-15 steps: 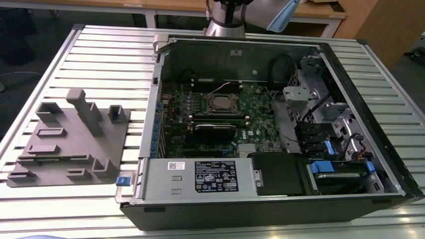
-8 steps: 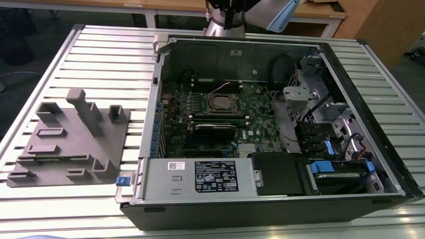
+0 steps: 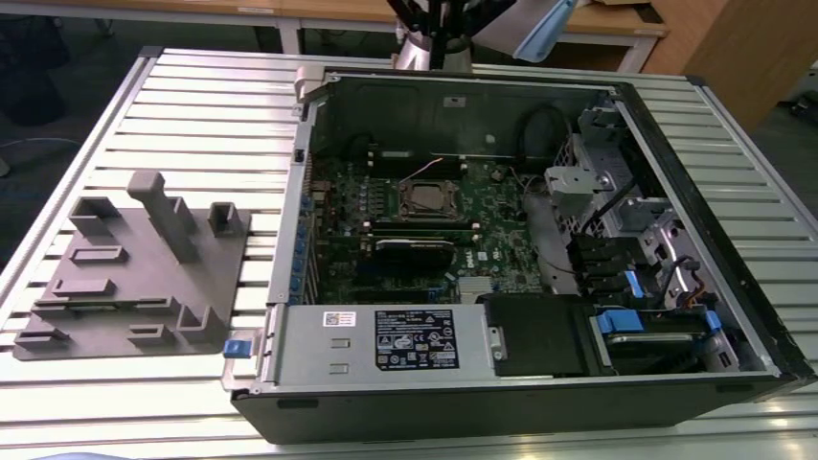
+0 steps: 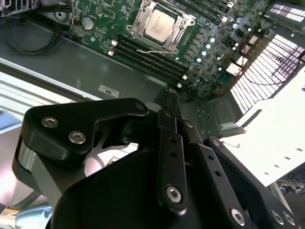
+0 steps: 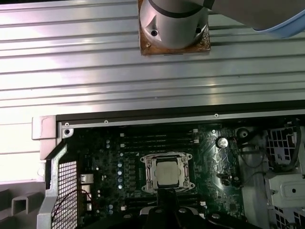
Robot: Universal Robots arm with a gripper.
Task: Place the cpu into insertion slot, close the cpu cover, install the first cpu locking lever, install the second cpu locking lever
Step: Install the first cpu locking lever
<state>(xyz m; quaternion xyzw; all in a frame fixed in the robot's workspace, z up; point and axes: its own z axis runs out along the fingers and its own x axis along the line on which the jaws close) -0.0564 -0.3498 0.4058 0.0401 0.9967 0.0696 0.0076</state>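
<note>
my gripper (image 4: 169, 95) is the nearest thing in the second wrist view. its black jaws stand closed, tip against tip, and it hangs over the open computer case (image 3: 715, 201), apart from the board. just past my tips run the long black memory slots (image 4: 152, 59). behind them the cpu (image 4: 161, 24) lies flat in the insertion slot (image 3: 427, 199), with its dull silver top facing up. the cpu cover (image 4: 137, 21) is down around it as a silver frame, and the chip shows through the window. a thin wire lever (image 4: 151, 50) lies between the cover and the memory slots; i cannot tell if it is hooked. in the exterior view the slot is at 10 o'clock from the middle of the case, and the power supply (image 3: 383, 340) is at 6 o'clock from the slot. the case lies on a slatted metal table (image 3: 205, 115). a grey fixture block (image 3: 128, 278) rests at 9 o'clock from the case, just beside it. the base of my arm (image 5: 174, 24) stands on the table beyond the case.
</note>
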